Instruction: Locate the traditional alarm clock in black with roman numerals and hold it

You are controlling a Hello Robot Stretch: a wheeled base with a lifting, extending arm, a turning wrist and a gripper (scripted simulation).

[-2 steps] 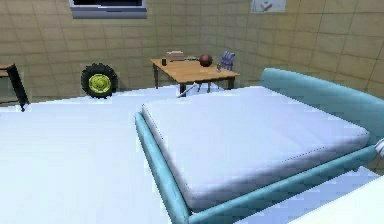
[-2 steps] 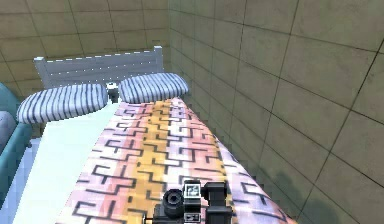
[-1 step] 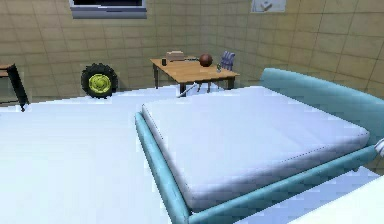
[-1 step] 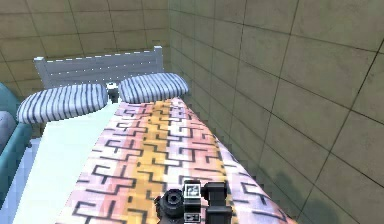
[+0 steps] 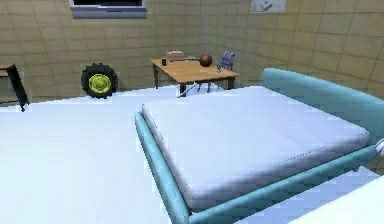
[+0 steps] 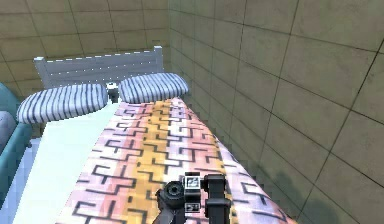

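My gripper [image 6: 172,198] shows at the arm side view's bottom edge, a dark body beside two white marked squares. It lies over a bed's patterned pink and yellow cover [image 6: 160,140], and I cannot tell whether it holds anything. In the forward view a wooden desk [image 5: 195,70] stands against the far wall. On it are a brown ball [image 5: 205,60], a small box [image 5: 175,56] and a pale blue-grey item [image 5: 228,60], all too small to name further.
A teal-framed bed [image 5: 160,175] with a pale mattress takes up the forward view's right. A black tyre with a yellow-green hub leans on the far wall, with a dark table [image 5: 10,80] at the left edge. Striped pillows [image 6: 65,102] and a grey headboard [image 6: 100,68] sit past the cover, with a tiled wall [image 6: 290,90] close by.
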